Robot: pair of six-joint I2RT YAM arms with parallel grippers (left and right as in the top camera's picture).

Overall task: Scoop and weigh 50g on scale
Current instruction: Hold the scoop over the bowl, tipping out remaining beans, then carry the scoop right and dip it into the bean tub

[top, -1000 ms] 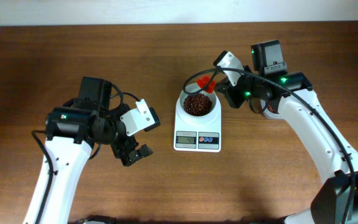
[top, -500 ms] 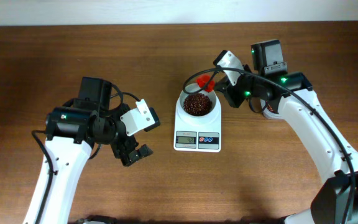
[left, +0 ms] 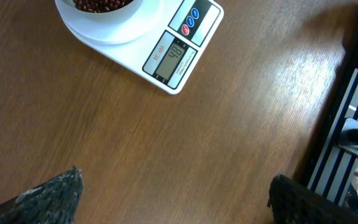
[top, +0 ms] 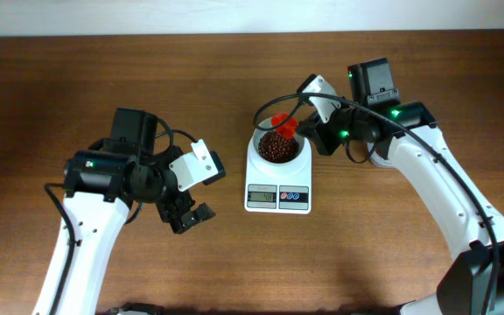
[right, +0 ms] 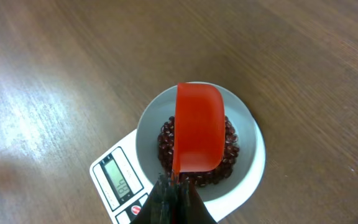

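Scoop has shifted since a second ago: it hung over the far right edge of the bowl then, and it now sits in over the beans, with the right arm swung slightly left to match. Left arm and scale unchanged. Right gripper (right: 174,188) is pinched fully closed on the narrow handle end of the orange-red scoop (right: 197,134); from the wrist view the scoop reaches out from the fingers across the middle of the bowl (right: 145,134), low over the load. I cannot tell whether its hollow faces up or down. The beans (right: 230,148), dark red-brown, lie as a loose heap in the bottom of the bowl, showing on both sides of the scoop and below the white rim all round. The bowl rests on the round platform of the scale (top: 277,185), which stands near the middle of the table (top: 147,79), display end toward me. The LCD (left: 170,58) is lit with digits, too blurred for me to read; the red and blue buttons (left: 191,18) sit just beside it. Left gripper (top: 192,217) hangs above bare wood well to the left of the scale, jaws spread wide, nothing between them; its fingertips (left: 55,193) show at the bottom corners of the wrist view.
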